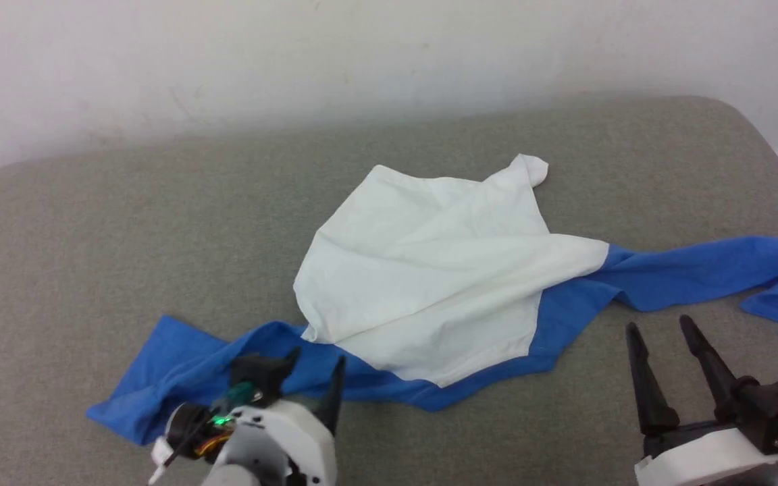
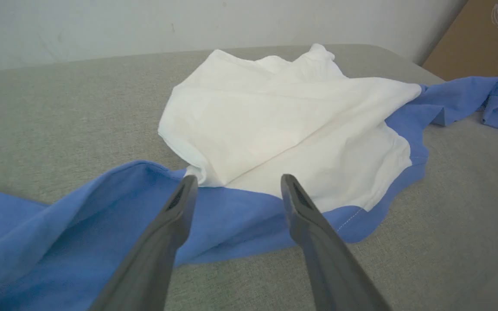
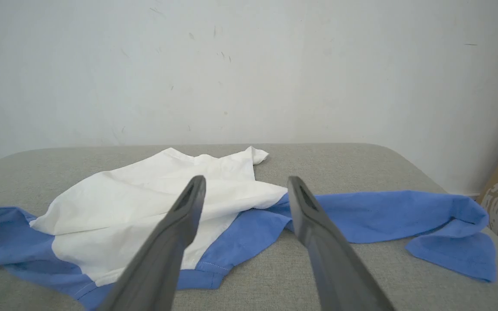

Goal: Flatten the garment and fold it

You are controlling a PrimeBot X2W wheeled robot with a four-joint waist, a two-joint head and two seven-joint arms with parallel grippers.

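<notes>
Showing the garment (image 1: 429,270) bunched across the middle of the grey surface (image 1: 92,236): white body heaped at centre, blue band along the near edge, one blue sleeve trailing off to the right. Your left gripper (image 1: 317,356) hangs over the blue cloth at the near left, jaws wide and holding nothing. Your right gripper (image 1: 659,324) stands over bare surface at the near right, just short of the band, likewise wide and empty.

Risks, judged from this layout:
- Closing the left jaws where the band lies doubled may pinch two layers, so a pull would drag the whole heap instead of spreading it.
- Pulling one side alone may slide the garment leftward and twist the right sleeve.
- The end of that sleeve lies near the right rim and may slip off if you tug outward.
</notes>
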